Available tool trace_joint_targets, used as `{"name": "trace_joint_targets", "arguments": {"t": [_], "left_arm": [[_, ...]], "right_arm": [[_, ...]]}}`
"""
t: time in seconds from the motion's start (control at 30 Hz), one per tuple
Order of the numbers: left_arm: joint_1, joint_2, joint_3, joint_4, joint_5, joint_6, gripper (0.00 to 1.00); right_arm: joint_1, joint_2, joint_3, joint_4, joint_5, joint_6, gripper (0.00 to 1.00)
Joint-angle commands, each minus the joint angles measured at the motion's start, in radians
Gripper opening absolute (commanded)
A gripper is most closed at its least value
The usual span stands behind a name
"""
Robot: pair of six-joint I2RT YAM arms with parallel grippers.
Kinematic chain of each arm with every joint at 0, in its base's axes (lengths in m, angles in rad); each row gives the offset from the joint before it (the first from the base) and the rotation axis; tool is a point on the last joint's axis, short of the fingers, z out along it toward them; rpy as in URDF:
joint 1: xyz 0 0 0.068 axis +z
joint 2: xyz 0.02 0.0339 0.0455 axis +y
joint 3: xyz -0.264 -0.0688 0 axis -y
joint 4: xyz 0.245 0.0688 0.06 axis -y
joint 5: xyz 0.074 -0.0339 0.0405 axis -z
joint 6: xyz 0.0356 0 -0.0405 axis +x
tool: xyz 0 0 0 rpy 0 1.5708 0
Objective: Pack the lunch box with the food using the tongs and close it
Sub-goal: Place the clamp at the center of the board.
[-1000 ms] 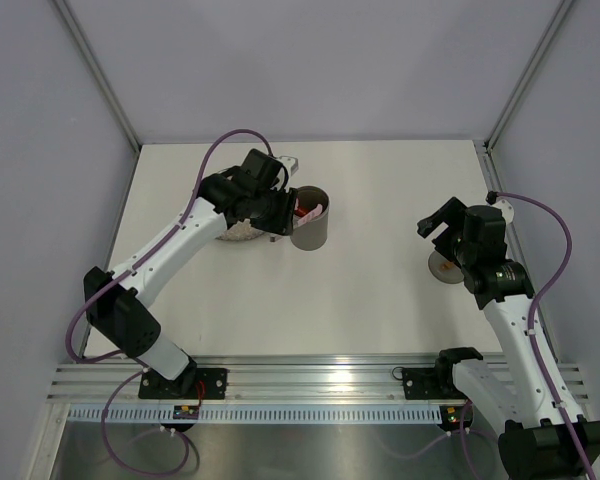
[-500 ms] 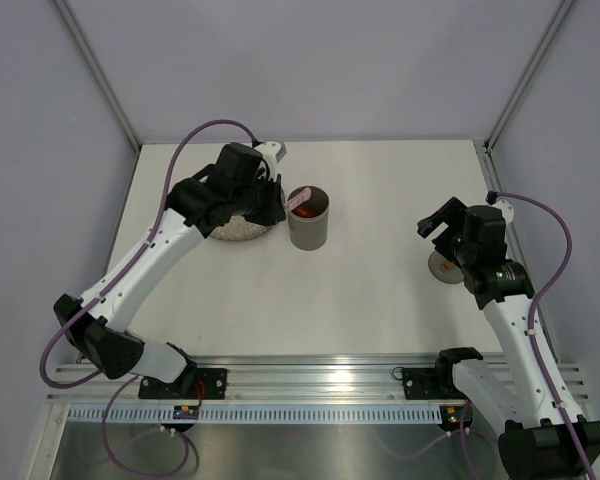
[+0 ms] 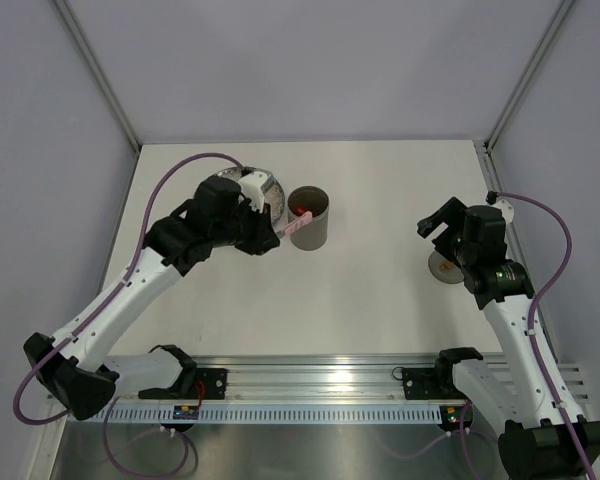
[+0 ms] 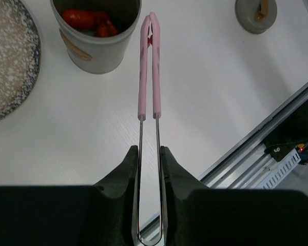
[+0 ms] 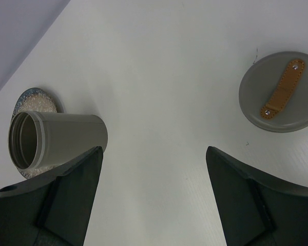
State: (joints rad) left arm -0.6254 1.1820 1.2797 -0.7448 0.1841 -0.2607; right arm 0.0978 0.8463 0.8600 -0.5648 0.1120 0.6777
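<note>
White desk (image 3: 380,310): food (image 4: 87,20) sits in the lunch box (image 3: 310,228); left jaws squeeze the tongs (image 4: 149,72) closed at its 8 o'clock, right jaws gape. Packing seems done; next, lid (image 5: 278,92) from 4 o'clock

The left arm (image 3: 120,300) has its elbow folded out low at the left and its forearm running diagonally up and right over the table, wrist turned rightward. The left gripper (image 4: 149,154) has its jaws drawn close, its fingers (image 4: 127,166) pressing the two metal arms of the tongs (image 4: 149,77) near their joined end. The right arm (image 3: 515,330) rises along the right edge, wrist bent toward the centre. The right gripper (image 5: 154,151) hangs above the table, jaws spread wide, holding nothing.
</note>
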Motion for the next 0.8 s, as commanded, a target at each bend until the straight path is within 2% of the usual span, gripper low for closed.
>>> {"name": "trace_joint_targets", "arguments": {"t": [0.0, 0.17, 0.33, 0.57, 0.77], "left_arm": [[-0.011, -0.062, -0.093, 0.100, 0.084, 0.011, 0.00], [-0.095, -0.108, -0.213, 0.195, 0.117, 0.006, 0.00], [-0.166, -0.081, -0.316, 0.295, 0.115, -0.031, 0.00], [-0.289, 0.062, -0.368, 0.423, 0.006, -0.051, 0.00], [-0.339, 0.195, -0.365, 0.469, -0.049, -0.046, 0.00]], "right_arm": [[-0.006, -0.012, 0.037, 0.023, -0.002, 0.002, 0.90], [-0.004, -0.009, 0.040, 0.026, -0.003, 0.005, 0.90], [-0.004, -0.004, 0.053, 0.023, -0.017, 0.008, 0.90], [-0.006, 0.014, 0.066, 0.005, -0.035, -0.007, 0.90], [-0.004, 0.023, 0.068, 0.002, -0.041, -0.015, 0.90]]}}
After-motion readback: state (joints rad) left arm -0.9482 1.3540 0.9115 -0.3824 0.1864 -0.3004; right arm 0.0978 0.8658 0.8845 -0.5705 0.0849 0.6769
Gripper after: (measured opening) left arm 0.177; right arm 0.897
